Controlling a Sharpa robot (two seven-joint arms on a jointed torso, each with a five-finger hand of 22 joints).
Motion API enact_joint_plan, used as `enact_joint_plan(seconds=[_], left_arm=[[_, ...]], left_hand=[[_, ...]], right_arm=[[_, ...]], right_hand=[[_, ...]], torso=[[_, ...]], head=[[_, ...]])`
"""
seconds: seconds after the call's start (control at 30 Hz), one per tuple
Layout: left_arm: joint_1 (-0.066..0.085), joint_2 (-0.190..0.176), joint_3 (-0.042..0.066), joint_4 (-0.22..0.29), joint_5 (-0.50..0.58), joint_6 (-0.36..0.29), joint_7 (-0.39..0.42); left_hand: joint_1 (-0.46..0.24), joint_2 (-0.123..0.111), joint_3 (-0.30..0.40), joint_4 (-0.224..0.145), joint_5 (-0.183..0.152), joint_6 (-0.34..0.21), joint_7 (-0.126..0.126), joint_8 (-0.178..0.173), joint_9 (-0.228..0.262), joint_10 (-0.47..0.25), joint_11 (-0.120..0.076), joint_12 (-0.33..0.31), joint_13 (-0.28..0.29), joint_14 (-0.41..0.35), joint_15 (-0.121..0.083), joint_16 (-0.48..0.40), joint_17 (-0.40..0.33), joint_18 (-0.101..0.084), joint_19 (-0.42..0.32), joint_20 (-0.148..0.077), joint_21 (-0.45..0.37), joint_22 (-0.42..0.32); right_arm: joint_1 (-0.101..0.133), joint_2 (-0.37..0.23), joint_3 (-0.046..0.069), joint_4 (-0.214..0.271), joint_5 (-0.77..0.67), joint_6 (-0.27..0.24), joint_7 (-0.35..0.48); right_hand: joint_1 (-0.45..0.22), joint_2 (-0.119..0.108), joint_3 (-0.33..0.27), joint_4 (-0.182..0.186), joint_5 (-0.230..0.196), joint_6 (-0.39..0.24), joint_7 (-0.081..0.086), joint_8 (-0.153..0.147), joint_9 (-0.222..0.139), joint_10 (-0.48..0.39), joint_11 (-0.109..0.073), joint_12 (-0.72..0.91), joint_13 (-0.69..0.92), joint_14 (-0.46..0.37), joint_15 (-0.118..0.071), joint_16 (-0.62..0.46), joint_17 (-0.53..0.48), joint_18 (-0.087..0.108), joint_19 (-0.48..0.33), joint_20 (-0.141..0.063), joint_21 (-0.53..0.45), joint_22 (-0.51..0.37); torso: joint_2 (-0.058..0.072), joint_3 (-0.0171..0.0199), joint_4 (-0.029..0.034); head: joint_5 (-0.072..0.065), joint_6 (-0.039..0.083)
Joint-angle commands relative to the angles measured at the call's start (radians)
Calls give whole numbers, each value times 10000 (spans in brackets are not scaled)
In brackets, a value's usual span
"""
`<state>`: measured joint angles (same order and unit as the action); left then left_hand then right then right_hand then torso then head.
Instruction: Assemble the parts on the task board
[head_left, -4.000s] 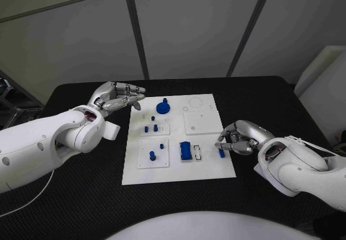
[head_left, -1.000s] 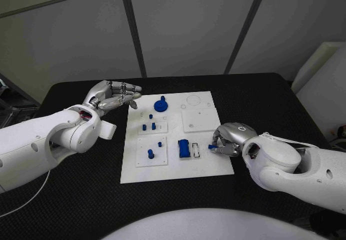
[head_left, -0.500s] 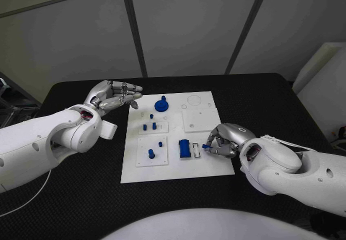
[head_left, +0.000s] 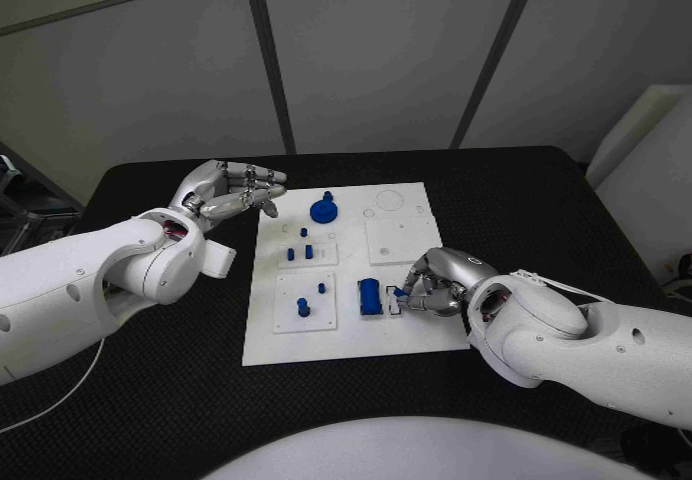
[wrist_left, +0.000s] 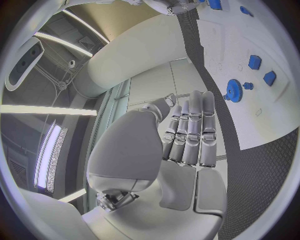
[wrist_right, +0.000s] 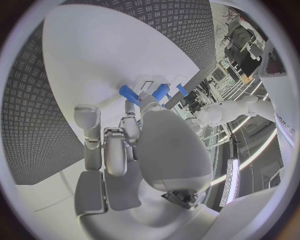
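The white task board lies in the middle of the black table. My right hand hangs low over the board's near right part and pinches a small blue part at its fingertips. The part sits right beside a blue block and its white slot. In the right wrist view the small blue part juts from my fingertips above the board. My left hand is raised off the board's far left corner, fingers loosely curved and holding nothing. A blue gear stands near it.
Small blue pegs stand in a white tile left of the board's centre, and two more in the tile nearer to me. The left wrist view shows the gear and pegs. Black table surrounds the board.
My right hand has picked the small blue part up from the board's right edge and carried it left to the blue block. The left hand has stayed put.
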<state>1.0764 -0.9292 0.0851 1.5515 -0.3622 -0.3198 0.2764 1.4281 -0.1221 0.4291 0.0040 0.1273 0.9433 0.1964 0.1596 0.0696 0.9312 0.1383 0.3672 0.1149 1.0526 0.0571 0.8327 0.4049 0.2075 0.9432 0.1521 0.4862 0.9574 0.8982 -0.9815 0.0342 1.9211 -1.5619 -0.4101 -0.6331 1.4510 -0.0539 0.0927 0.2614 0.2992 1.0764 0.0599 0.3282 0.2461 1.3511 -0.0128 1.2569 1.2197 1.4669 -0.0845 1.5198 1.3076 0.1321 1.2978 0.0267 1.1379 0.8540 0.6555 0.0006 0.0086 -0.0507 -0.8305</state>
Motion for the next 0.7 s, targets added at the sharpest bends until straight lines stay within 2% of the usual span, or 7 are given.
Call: enact_joint_plan(seconds=[0.03,0.23,0.43,0.7], left_arm=[[14,13,6,19,10,106,17],[14,21,6,13,10,142,-7],[14,25,6,16,10,192,-43],[14,30,6,12,10,258,-86]], left_hand=[[-5,111,-26,-26,-17,-42,56,36,-3,-56,12,40,-12,-47,24,-58,-13,-275,33,34,-13,13],[-5,111,-26,-26,-17,-42,56,36,-3,-56,12,40,-12,-47,24,-58,-13,-275,33,34,-13,13],[-21,116,-29,-19,-18,-47,57,38,-4,-65,14,45,-15,-47,27,-58,-16,-276,30,36,-14,16],[-21,116,-29,-19,-18,-47,57,38,-4,-65,14,45,-15,-47,27,-58,-16,-276,30,36,-14,16]], right_arm=[[14,121,3,-81,339,179,155],[15,309,3,-213,369,250,137],[16,430,4,-339,376,379,85],[17,487,5,-410,336,545,8]], right_hand=[[-121,-28,61,53,46,98,-97,60,800,191,-103,13,11,891,-5,63,1964,-69,56,-9,42,19],[-553,-104,254,265,20,128,-107,117,904,278,-108,120,144,895,-6,76,1984,-74,64,-5,65,60],[-1245,-82,453,290,-36,176,-135,200,1045,432,-127,336,398,908,-19,114,2039,-86,98,-13,127,160],[-1924,-127,585,297,-245,249,-168,307,1195,627,-149,625,739,927,-36,171,2122,-115,164,-27,246,346]], torso=[[-1,1,5],[-1,0,0],[-1,4,-16],[-3,8,1]], head=[[12,-14],[23,-8],[38,-3],[39,11]])
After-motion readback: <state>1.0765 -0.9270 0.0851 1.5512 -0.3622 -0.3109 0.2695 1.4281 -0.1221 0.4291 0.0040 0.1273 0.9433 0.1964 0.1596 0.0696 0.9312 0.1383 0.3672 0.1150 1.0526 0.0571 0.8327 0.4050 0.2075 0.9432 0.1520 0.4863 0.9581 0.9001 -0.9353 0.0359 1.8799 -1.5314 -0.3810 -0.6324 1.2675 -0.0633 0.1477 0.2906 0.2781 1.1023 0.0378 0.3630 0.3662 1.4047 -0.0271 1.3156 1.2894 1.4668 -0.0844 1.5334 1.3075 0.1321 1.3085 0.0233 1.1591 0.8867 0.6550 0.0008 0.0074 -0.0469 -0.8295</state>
